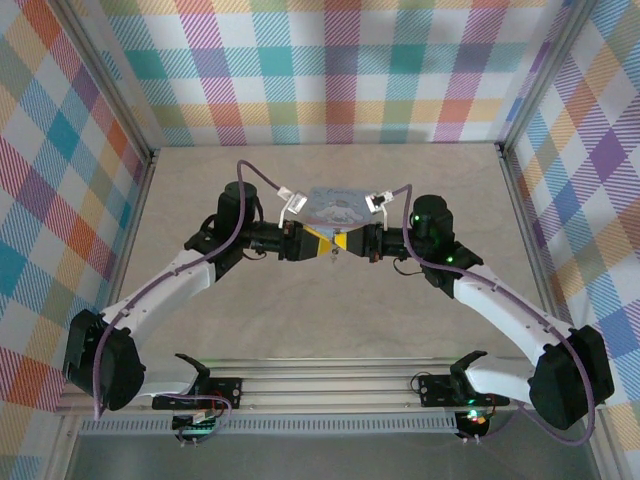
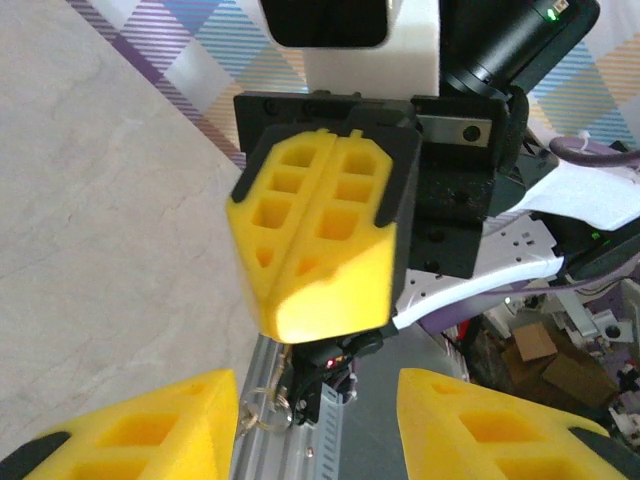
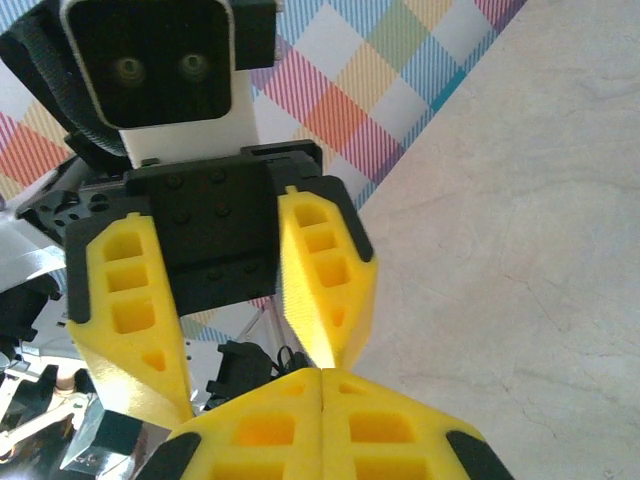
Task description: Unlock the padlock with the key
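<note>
My two grippers meet tip to tip above the middle of the table. The right gripper (image 1: 346,243) (image 3: 322,372) is shut, its yellow fingers (image 2: 320,230) pressed together. A thin metal ring with the key (image 2: 258,408) dangles from just under its tip, and the pinched part is hidden. The left gripper (image 1: 312,243) (image 2: 318,388) is open. Its fingers (image 3: 325,280) stand on either side of the right gripper's tip with nothing between them. The padlock is out of view.
A pale blue printed tin box (image 1: 335,206) lies on the table just behind the two grippers. The patterned walls (image 1: 320,70) close in the beige table (image 1: 330,320) on three sides. The metal rail (image 1: 330,375) with the arm bases runs along the near edge.
</note>
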